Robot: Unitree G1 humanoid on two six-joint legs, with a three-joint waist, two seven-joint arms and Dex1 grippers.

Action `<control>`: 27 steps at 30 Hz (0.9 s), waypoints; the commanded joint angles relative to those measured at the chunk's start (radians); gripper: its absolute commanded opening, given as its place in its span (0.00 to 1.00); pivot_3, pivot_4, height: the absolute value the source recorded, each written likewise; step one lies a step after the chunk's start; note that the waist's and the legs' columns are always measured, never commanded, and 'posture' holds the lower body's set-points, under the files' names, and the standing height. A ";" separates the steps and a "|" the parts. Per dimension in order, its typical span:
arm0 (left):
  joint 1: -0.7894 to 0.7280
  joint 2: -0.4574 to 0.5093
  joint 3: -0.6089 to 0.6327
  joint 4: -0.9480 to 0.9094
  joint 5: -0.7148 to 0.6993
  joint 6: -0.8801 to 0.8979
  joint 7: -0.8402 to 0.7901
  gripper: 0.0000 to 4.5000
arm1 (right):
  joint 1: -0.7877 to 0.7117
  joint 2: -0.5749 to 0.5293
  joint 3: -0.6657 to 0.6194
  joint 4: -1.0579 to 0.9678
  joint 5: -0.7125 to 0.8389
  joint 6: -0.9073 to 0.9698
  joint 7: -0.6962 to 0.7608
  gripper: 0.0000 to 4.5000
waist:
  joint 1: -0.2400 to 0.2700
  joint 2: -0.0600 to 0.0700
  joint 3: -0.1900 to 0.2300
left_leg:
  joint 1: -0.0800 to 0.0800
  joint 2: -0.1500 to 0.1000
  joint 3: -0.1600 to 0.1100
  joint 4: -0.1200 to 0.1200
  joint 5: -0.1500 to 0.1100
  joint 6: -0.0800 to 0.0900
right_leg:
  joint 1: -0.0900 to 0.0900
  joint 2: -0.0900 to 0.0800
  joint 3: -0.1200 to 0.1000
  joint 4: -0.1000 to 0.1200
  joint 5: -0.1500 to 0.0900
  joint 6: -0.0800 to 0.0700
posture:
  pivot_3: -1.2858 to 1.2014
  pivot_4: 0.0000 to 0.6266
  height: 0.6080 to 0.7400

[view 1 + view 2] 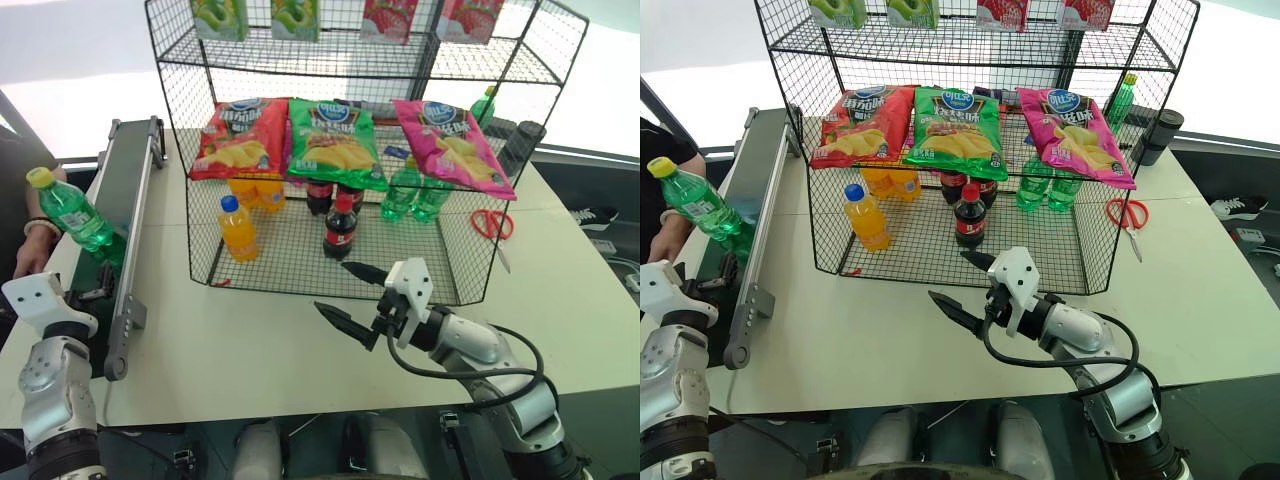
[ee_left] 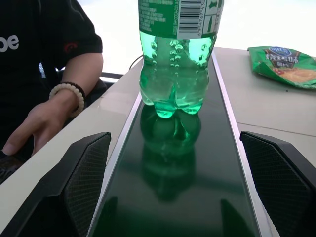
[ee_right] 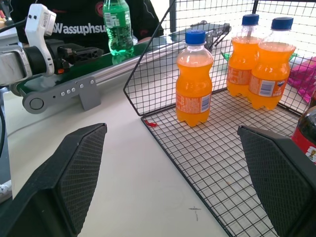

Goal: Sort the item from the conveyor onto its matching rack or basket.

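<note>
The left hand [image 2: 173,192], fingers spread wide, sits low on the conveyor [image 2: 197,177]; the green bottle [image 2: 175,59] stands just ahead, untouched.

The green bottle [image 1: 76,213] stood upright on the conveyor [image 1: 128,190], with bare belt between it and the left gripper [image 2: 177,197], whose fingers were spread wider than the bottle. A person's hand [image 1: 33,250] lay just left of the belt. The rack [image 1: 330,250] had an open near-right floor; the orange bottle [image 1: 238,229] and cola bottle [image 1: 339,228] occupied its near-left and centre.
</note>
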 commanded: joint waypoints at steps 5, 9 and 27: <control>-0.012 0.026 0.029 -0.020 0.003 -0.029 0.016 1.00 | -0.012 0.010 -0.001 -0.010 0.014 -0.012 0.007 0.98 | 0.000 0.000 0.000 | 0.000 0.000 0.000 0.000 0.000 0.000 | 0.000 0.000 0.000 0.000 0.000 0.000 | 0.52 0.24 0.95; -0.013 0.026 0.032 -0.018 0.005 -0.036 0.026 1.00 | -0.012 0.010 0.000 -0.010 0.013 -0.013 0.008 0.98 | 0.000 0.000 0.000 | 0.000 0.000 0.000 0.000 0.000 0.000 | 0.000 0.000 0.000 0.000 0.000 0.000 | 0.52 0.24 0.95; -0.002 0.030 0.037 -0.031 -0.008 -0.052 0.026 0.71 | -0.007 0.014 0.004 -0.013 0.017 -0.010 0.010 1.00 | 0.000 0.000 0.000 | -0.001 0.000 0.000 0.000 0.000 0.000 | -0.001 0.000 0.000 0.000 0.000 0.000 | 0.52 0.24 0.95</control>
